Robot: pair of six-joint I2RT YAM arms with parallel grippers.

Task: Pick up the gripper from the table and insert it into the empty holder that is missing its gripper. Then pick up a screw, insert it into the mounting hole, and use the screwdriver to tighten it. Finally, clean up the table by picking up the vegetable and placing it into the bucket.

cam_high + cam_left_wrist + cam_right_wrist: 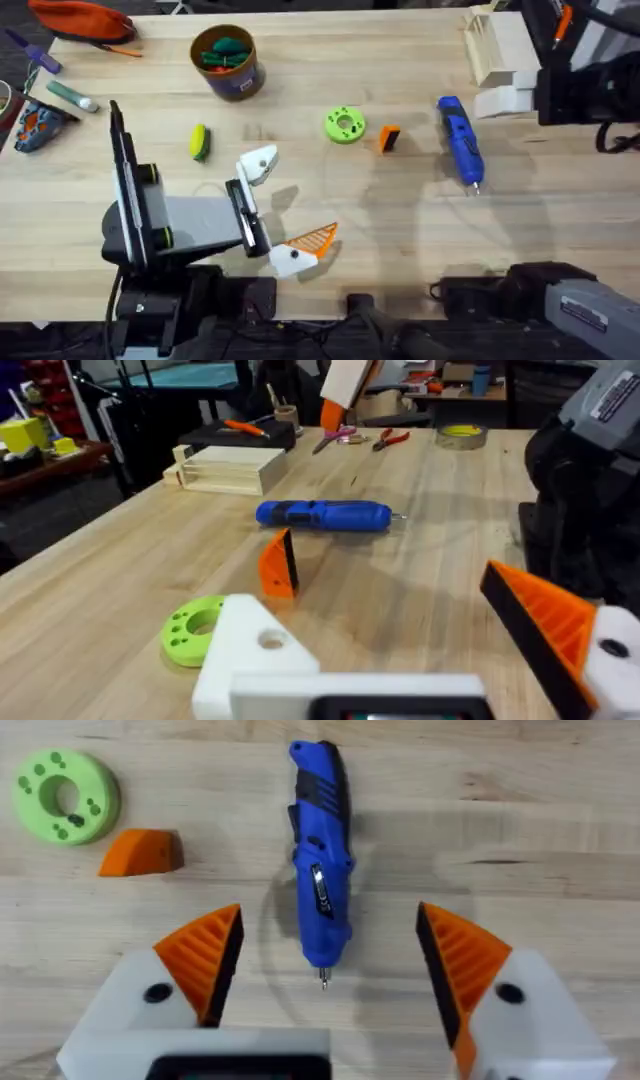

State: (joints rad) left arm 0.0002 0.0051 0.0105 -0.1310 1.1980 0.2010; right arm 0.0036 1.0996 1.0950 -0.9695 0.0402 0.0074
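Observation:
The orange gripper [389,138] [278,565] [142,853] lies on the table between the green disc [345,125] and the blue screwdriver [460,140] [325,515] [320,850]. My left gripper [283,210] [390,620] stands open. One jaw is the bare white holder [258,165] [250,660], and the other carries an orange pad. High over the screwdriver, my right gripper [535,60] [330,945] hangs open and holds nothing. The yellow-green vegetable [200,142] lies left of the holder. The tan bucket [243,80] stands at the back left with green and orange items inside.
A pale wooden rack [495,45] [230,468] stands at the back right. An orange pouch [80,18] and pens [70,95] lie at the far left. Bare wood stretches between the disc and the front edge.

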